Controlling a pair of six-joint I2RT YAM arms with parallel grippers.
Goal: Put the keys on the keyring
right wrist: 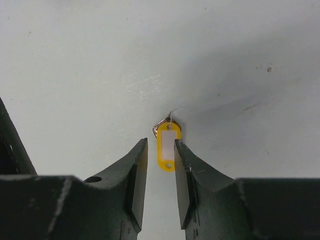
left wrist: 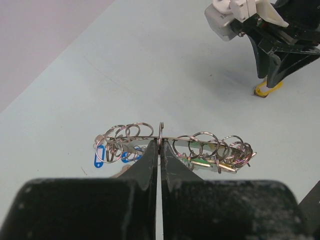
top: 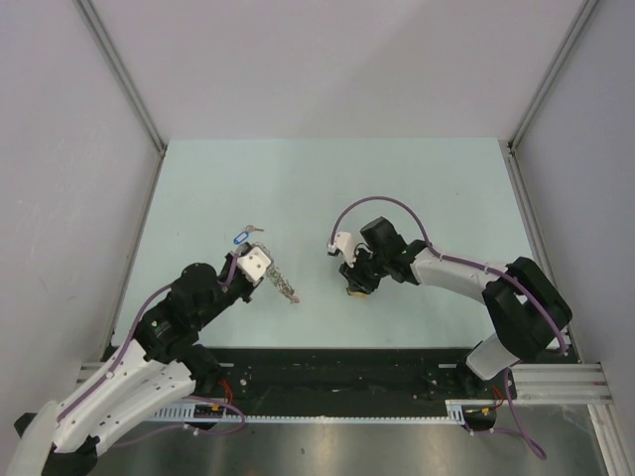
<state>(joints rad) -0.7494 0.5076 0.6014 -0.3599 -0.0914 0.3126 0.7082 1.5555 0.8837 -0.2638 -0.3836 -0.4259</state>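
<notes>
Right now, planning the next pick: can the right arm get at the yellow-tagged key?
Probably yes: the right end effector hangs right over the yellow-tagged key, jaws apart on either side of its tag, nothing between.

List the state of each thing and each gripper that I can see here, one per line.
keyring: held at its rim, hung with many small rings.
left gripper: shut on the keyring.
yellow tag: lying flat on the table, not gripped.
right gripper: open, straddling the yellow tag without touching it.
blue tags: behind the keyring, apparently loose.
</notes>
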